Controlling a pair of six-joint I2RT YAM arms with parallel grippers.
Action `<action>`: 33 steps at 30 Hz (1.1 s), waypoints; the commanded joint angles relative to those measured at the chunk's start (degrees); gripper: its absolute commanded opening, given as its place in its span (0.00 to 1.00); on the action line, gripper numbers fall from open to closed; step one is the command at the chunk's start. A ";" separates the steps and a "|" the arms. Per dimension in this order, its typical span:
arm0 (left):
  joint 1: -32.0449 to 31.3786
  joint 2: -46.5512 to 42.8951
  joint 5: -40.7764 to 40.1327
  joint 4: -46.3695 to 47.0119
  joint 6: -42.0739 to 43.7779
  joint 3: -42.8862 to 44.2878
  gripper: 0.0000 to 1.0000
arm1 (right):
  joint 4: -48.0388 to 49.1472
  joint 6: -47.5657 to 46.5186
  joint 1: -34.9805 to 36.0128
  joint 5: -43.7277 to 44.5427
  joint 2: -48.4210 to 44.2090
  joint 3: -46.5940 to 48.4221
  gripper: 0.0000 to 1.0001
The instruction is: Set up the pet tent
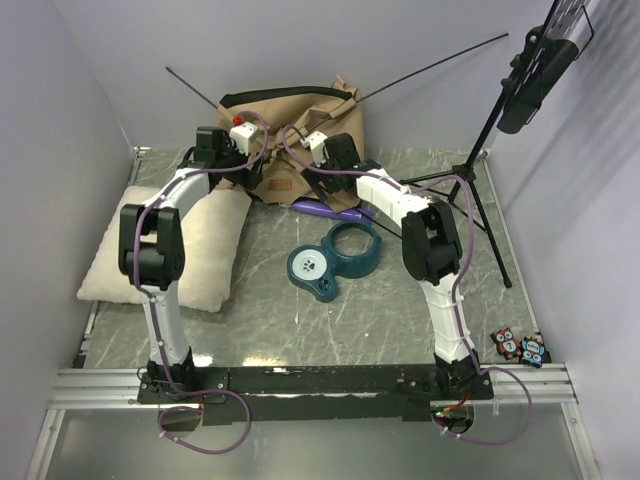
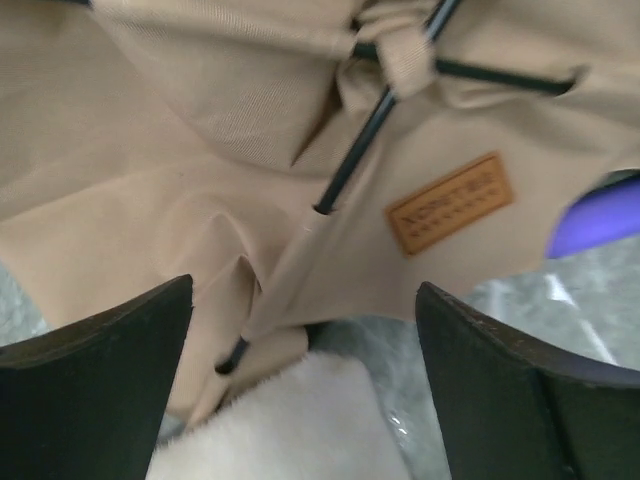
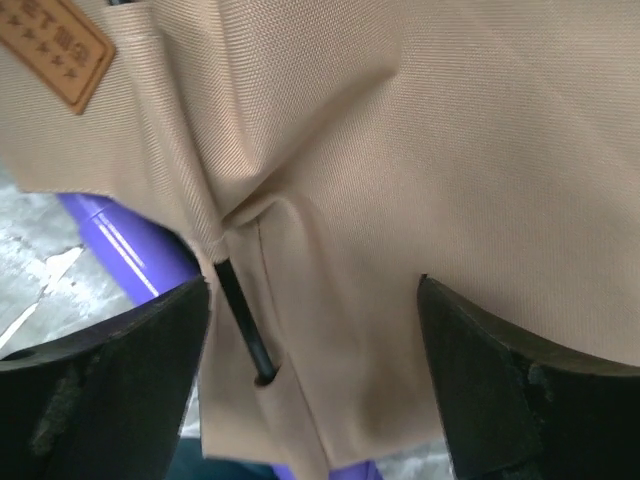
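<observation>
- Found pet tent (image 1: 290,112) slumped in a tan heap at the far middle of the surface (image 1: 300,320), against the back wall, black edge band uppermost.
- Saw two thin dark poles (image 1: 435,65) jutting from the heap: one up-left, one up-right.
- Noted brown label patch (image 2: 450,203) low on the near face of the fabric, just above a purple object (image 1: 325,208) lying at the tent's near edge.
- Recorded left claw (image 2: 305,295) released, fingers spread wide with nothing clamped, held close over creased fabric left of the label.
- In the left wrist view, traced a pole running down into a fabric sleeve and out again near the lower hem.
- Recorded right claw (image 3: 312,285) also released, fingers wide and hard up against the fabric right of the label. Could not tell whether the fingers touched the cloth.
- In the right wrist view, saw a black pole end poking into a small opening in the fabric near one finger.
- Logged cream pillow (image 1: 170,250) at the left side of the surface under the left arm, its far corner just beside the tent.
- Logged teal ring-shaped object (image 1: 335,258) mid-surface, apart from the tent, and black tripod (image 1: 480,160) at the far right.
</observation>
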 commanded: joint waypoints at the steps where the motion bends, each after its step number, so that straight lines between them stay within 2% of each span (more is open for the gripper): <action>1: -0.25 3.56 1.04 3.95 4.96 3.75 0.87 | 1.71 -1.28 0.00 0.91 1.94 3.58 0.85; 3: -0.25 5.14 1.21 3.17 4.61 5.32 0.69 | 1.97 -1.10 0.00 0.29 1.68 2.71 0.74; 4: -0.33 5.76 1.65 2.21 4.61 6.38 0.59 | 2.06 -1.19 0.00 -0.32 1.42 1.75 0.64; 5: -0.33 6.29 2.44 0.63 4.70 7.87 0.45 | 2.23 -1.28 0.00 -1.11 0.81 1.13 0.51; 6: -0.33 6.29 3.14 -0.69 5.13 9.01 0.33 | 2.49 -1.28 0.09 -1.73 0.28 0.51 0.33; 8: -0.33 5.25 4.02 -1.49 5.66 9.73 0.15 | 1.89 -1.02 0.09 -2.17 -1.04 0.59 0.00; 10: -0.25 2.62 4.11 -0.62 5.41 9.29 0.02 | 1.88 -0.58 0.18 -2.26 -3.14 0.51 0.00; 11: -0.25 0.78 3.77 0.34 4.97 8.85 0.01 | 2.58 -0.49 0.18 -2.00 -4.54 -0.19 0.00; 18: -0.33 -9.16 -1.58 5.36 3.64 9.72 0.01 | 3.47 -1.45 0.53 -0.94 -14.13 0.59 0.00; 27: -0.51 -18.30 -8.27 7.11 15.41 9.74 0.01 | 4.08 -2.42 2.37 -0.06 -19.94 1.82 0.00; 31: -0.60 -21.12 -7.40 -1.30 16.65 11.66 0.01 | 1.27 -2.33 3.25 -2.43 -20.38 4.72 0.00; 33: -0.60 -24.36 -8.19 -4.64 16.13 9.22 0.01 | -0.22 -2.16 3.87 -4.54 -21.08 4.90 0.00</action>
